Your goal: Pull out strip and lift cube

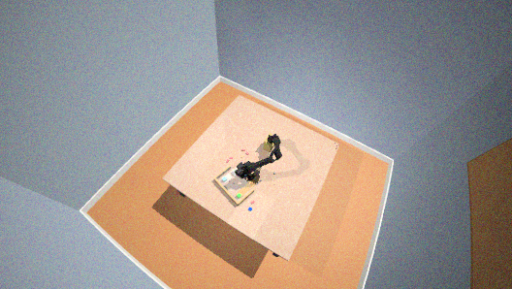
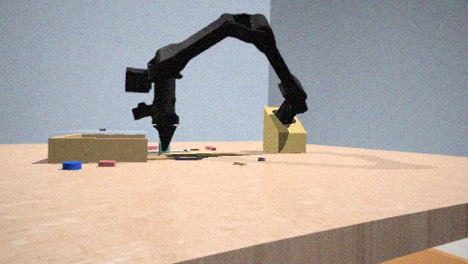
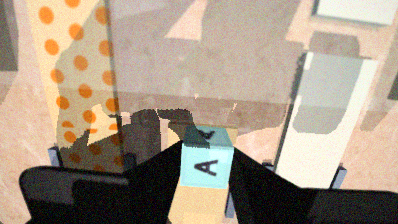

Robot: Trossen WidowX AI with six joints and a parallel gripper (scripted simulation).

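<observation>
We see the arm (image 2: 230,31) arched high over the surface (image 2: 266,190), its wrist pointing straight down. The claw (image 3: 207,172) sits low at the surface, its fingers closing against the two sides of the labelled cube (image 3: 207,159), which rests between them on a tan strip (image 3: 200,202). The cube is pale blue with a black letter A.

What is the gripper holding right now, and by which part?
The gripper is closing on the labelled cube, fingers at its left and right sides; a firm hold cannot be told yet.
</observation>
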